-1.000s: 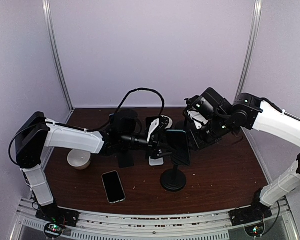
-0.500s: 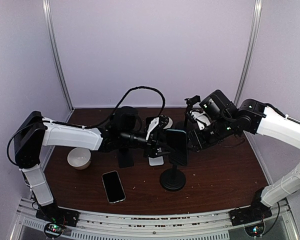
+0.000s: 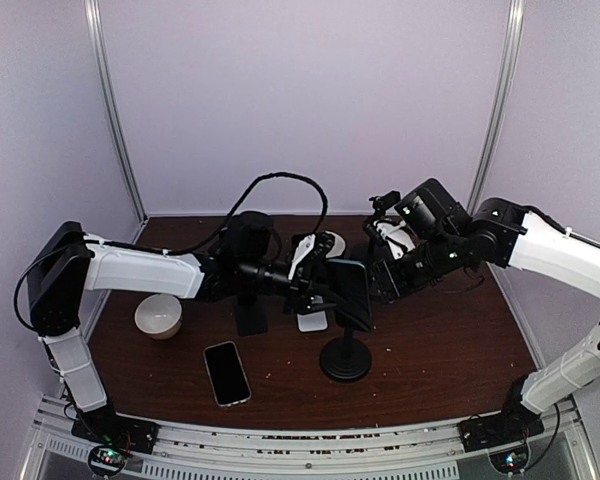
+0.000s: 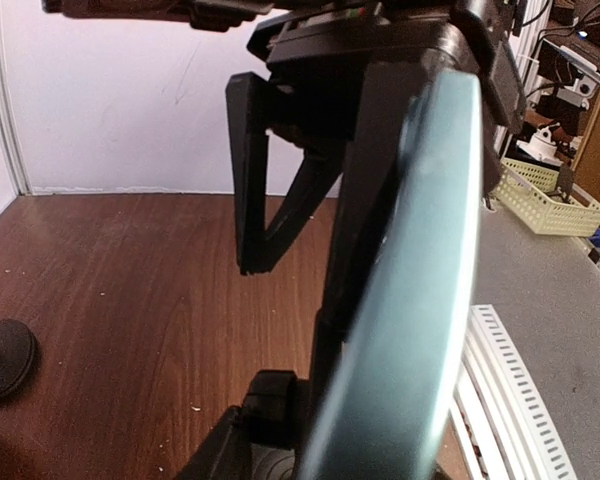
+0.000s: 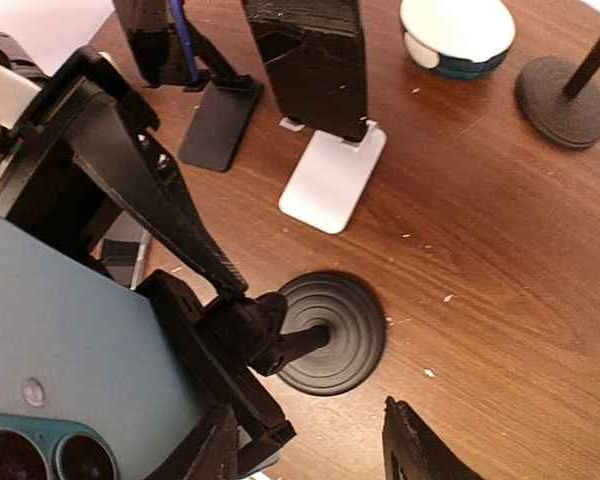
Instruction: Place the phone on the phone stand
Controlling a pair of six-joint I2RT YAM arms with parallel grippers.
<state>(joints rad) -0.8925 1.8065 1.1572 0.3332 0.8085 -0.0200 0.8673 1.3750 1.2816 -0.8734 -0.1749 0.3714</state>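
Note:
The teal phone stands upright against the cradle of the black phone stand, whose round base sits at the table's middle front. My left gripper reaches in from the left. One of its fingers lies behind the cradle; the other is hidden by the phone. It looks open around the phone. My right gripper is open behind the stand, above the base. Its left finger is at the cradle's back. The phone's camera end fills the lower left of the right wrist view.
A second phone lies flat at front left, near a white bowl. A white stand and a black stand hold dark phones behind. A white round object and another round stand base sit at the back.
The phone and the stand's head have shifted slightly left with my left gripper. My right gripper has drawn closer behind the stand.

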